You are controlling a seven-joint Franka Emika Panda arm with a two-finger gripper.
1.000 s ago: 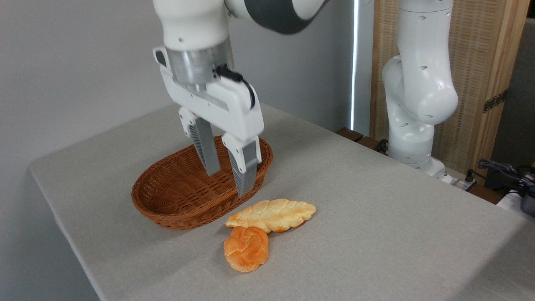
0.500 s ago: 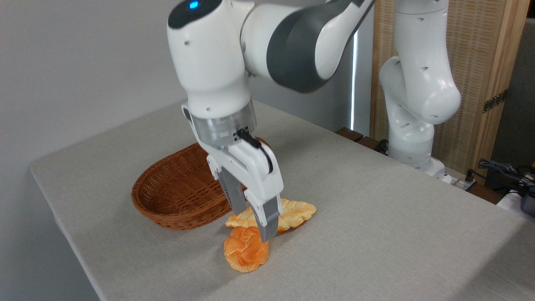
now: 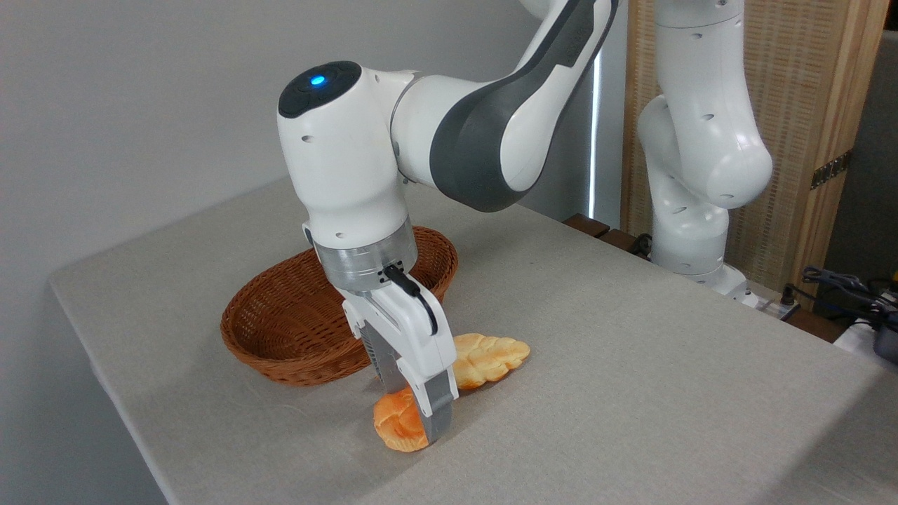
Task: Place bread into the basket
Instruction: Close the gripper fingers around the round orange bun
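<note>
Bread bun straddled by lowered gripper; grasp not yet confirmed

Bread: small orange-golden knotted bun, resting on the grey tablecloth near the front edge, partly hidden behind the near finger. Gripper: descended from above the basket down to table level, now set around the bun, one finger on the near right side, the other behind. Jaws parted about the bun's width; whether already pressing on the crust, cannot tell. Bun apparently in the same spot as before, not lifted. Just behind: paler braided loaf, lying close to the bun, contact hidden by the gripper. Farther back and left: oval wicker basket, holding nothing. Judged stage: reach finished, closing and lifting still to come, then a short carry back-left over the rim.
</note>
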